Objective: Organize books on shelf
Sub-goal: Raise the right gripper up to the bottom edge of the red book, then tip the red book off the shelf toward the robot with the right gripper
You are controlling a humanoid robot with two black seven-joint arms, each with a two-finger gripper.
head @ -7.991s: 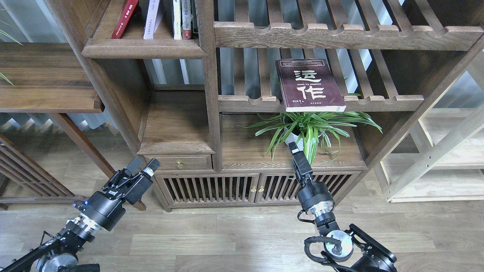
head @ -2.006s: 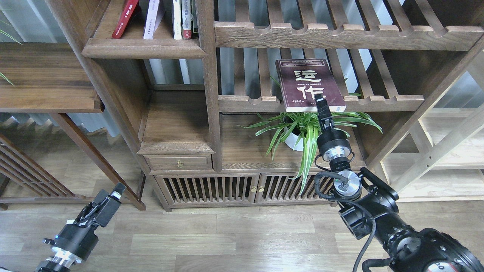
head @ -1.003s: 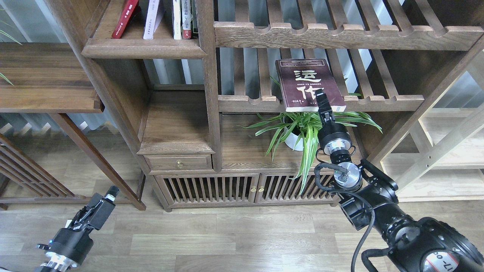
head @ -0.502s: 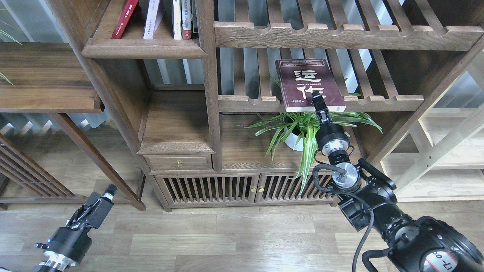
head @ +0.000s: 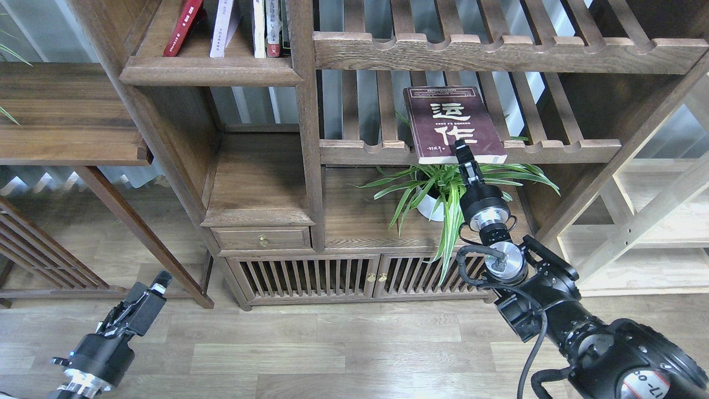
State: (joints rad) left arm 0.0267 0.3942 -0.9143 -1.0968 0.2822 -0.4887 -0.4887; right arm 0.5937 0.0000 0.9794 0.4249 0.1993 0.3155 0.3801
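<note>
While maroon book [head: 453, 124] lies flat on slatted rack [head: 471, 149] at 1 o'clock, near edge overhanging rail, task barely begun. Thin volumes [head: 221, 27] stand on solid shelf [head: 210, 71] at 11 o'clock; maroon book not yet among them. Right claw [head: 461, 151] at book's near edge, seen end-on: apart or together, cannot tell. Versus half second ago: right claw shifted slightly left. Left claw [head: 155, 285] low at 8 o'clock, idle, state unclear, unchanged.

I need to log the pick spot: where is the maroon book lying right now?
In the head view, right of centre: the maroon book lies flat on the slatted rack, overhanging the potted plant, with the right tool at its front edge.
</note>
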